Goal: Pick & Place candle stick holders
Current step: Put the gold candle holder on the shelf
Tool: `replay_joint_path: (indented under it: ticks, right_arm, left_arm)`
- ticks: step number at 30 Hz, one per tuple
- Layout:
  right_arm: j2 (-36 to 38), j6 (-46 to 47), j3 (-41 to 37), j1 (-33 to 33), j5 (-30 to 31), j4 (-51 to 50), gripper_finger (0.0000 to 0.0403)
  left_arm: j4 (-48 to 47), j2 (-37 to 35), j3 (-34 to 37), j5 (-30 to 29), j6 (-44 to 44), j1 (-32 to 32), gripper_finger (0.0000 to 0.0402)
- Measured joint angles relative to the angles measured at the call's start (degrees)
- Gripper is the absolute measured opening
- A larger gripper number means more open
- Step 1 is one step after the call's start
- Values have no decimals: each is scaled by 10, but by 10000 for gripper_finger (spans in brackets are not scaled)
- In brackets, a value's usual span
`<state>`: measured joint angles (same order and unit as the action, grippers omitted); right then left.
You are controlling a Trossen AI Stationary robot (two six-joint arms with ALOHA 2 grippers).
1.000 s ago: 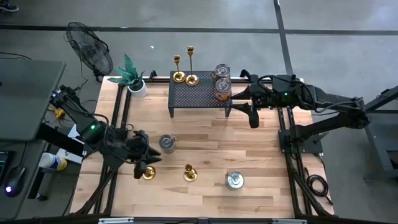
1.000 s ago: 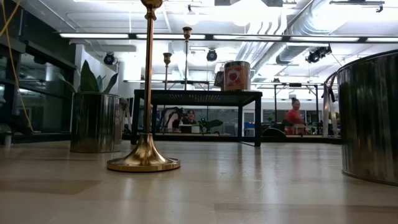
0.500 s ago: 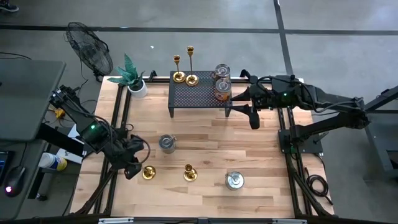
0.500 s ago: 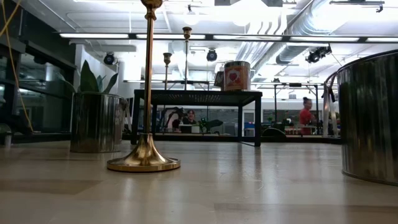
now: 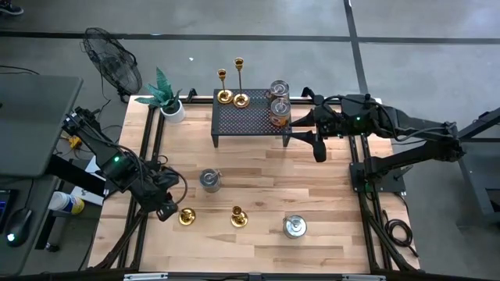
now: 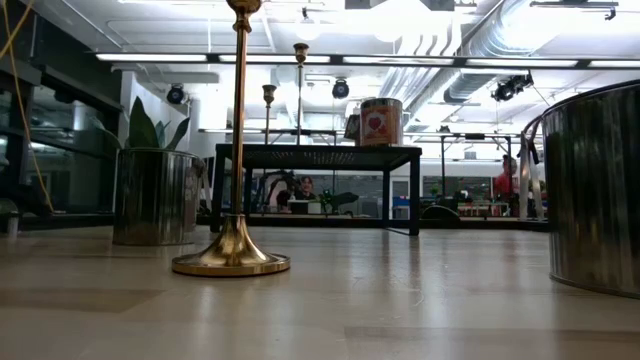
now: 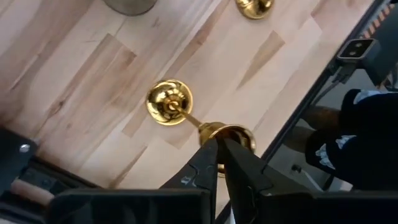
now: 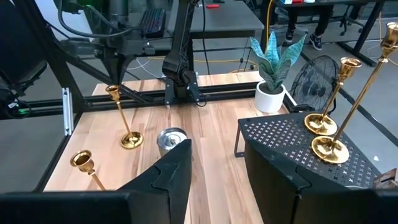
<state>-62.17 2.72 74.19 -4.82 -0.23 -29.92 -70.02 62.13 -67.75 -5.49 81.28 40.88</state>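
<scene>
Bright, even light comes from ceiling strip lamps (image 6: 330, 62) in the low view. Shadows on the bench (image 5: 312, 195) are soft. Glare glints on a brass candle stick holder (image 6: 232, 250); the near metal can (image 6: 595, 190) is blurred.

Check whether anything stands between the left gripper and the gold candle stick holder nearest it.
Nothing visible does. The left gripper, shut, sits right beside the slim gold brass candle stick holder, with only bare wooden table between. The silver metal can stands off to one side.

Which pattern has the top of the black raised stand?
Small cross-shaped perforations cover the black metal stand, clearest in the right wrist view.
</scene>
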Motion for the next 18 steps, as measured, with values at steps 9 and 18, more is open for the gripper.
replay_joint_path:
  ticks: [9,18]
  right_arm:
    - [0,0,0,0,0,-8,140]
    - [0,-2,0,0,0,-9,140]
  left_arm:
    - [-4,0,0,10,-4,0,47]
    - [-2,-8,0,91,-19,0,181]
